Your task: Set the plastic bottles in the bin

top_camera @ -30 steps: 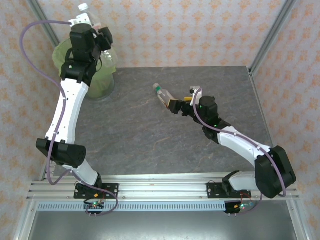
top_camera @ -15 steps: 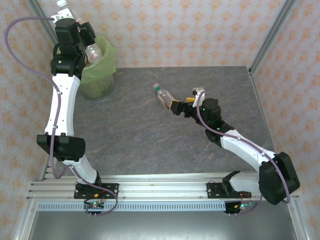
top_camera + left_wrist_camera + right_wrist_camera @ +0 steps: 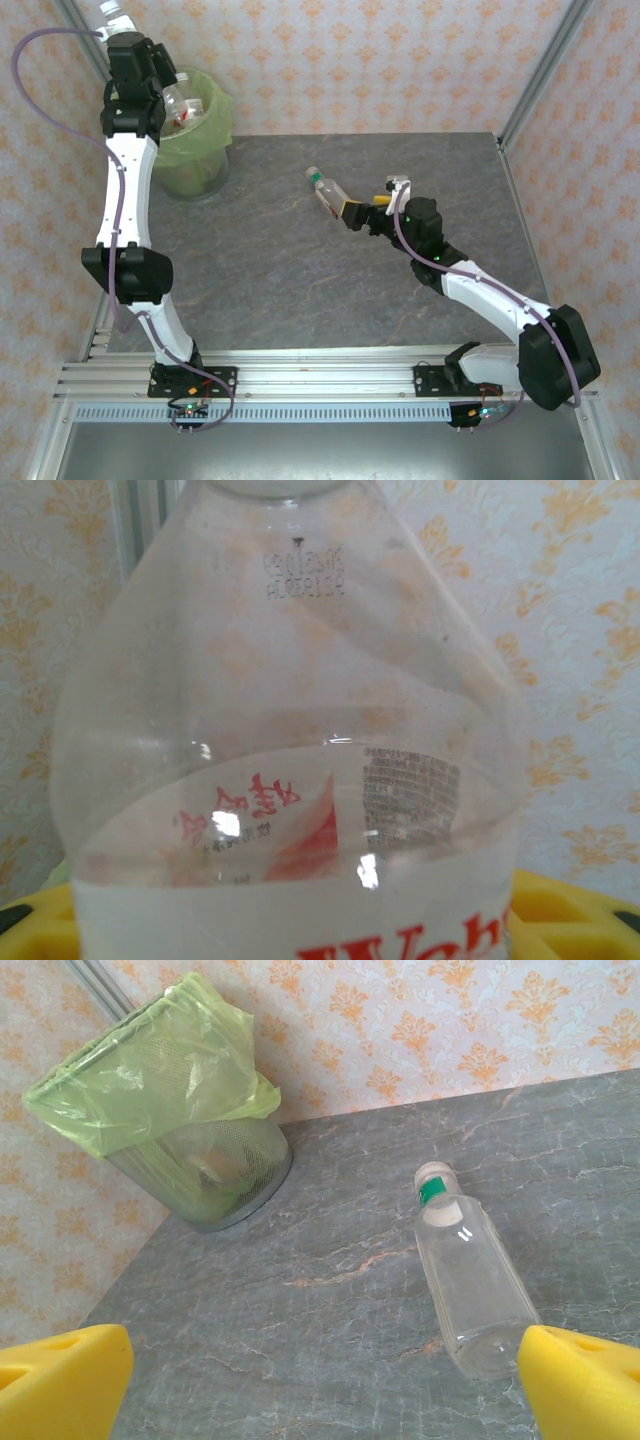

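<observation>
- Left gripper (image 3: 300,925): closed on a large clear bottle (image 3: 300,710). The yellow pads (image 3: 570,910) press against the bottle's sides at the lower label area.
- Held bottle, position: raised at the far left corner, above table level. The neck and white cap point up and toward the wall. The red-and-white label is at the lower part of the body.
- Held bottle, relation to bin: in the top view the lower end appears to lie over the mouth of the bin (image 3: 205,150). The arm covers the middle of the bottle, so this cannot be confirmed.
- Bin: stands upright at the far left corner of the table (image 3: 280,270). It is lined with a light-green bag folded over the rim.
- Right gripper (image 3: 320,1385): fingers spread wide, with nothing between them. It is well above the table, near the centre-right.
- Second bottle (image 3: 470,1280): clear, with a green neck band and a pale cap. It lies on its side on the table, cap pointing away from the right gripper. Its base is just beside the gripper's right-hand pad (image 3: 585,1385). It is well apart from the bin.
</observation>
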Controlling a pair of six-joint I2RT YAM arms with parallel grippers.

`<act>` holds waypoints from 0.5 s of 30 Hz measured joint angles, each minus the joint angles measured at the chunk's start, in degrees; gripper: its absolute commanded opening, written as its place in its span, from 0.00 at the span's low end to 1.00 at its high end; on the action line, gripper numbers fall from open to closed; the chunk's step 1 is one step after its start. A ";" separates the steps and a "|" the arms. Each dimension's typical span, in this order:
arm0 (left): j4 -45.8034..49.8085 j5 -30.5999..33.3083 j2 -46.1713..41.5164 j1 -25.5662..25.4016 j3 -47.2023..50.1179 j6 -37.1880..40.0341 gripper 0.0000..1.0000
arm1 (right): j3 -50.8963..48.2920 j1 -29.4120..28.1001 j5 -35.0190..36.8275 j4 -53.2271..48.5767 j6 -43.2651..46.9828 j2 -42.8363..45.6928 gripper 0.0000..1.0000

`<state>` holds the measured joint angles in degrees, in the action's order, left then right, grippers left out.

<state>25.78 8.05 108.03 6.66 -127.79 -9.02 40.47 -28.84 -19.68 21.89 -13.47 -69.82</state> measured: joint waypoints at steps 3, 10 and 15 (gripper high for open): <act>1.16 0.09 3.13 0.83 -3.54 0.87 0.58 | -0.11 0.00 0.17 0.00 0.00 0.28 0.99; 3.91 2.80 13.07 2.40 -16.61 3.45 0.59 | -1.38 0.00 0.72 -0.37 0.00 1.66 0.99; 5.11 5.27 17.94 2.51 -20.68 4.68 0.61 | -1.95 0.00 1.68 -0.46 0.07 3.50 0.99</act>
<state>30.89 13.32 125.97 9.17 -148.46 -4.34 38.52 -28.84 -18.00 21.43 -13.41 -66.32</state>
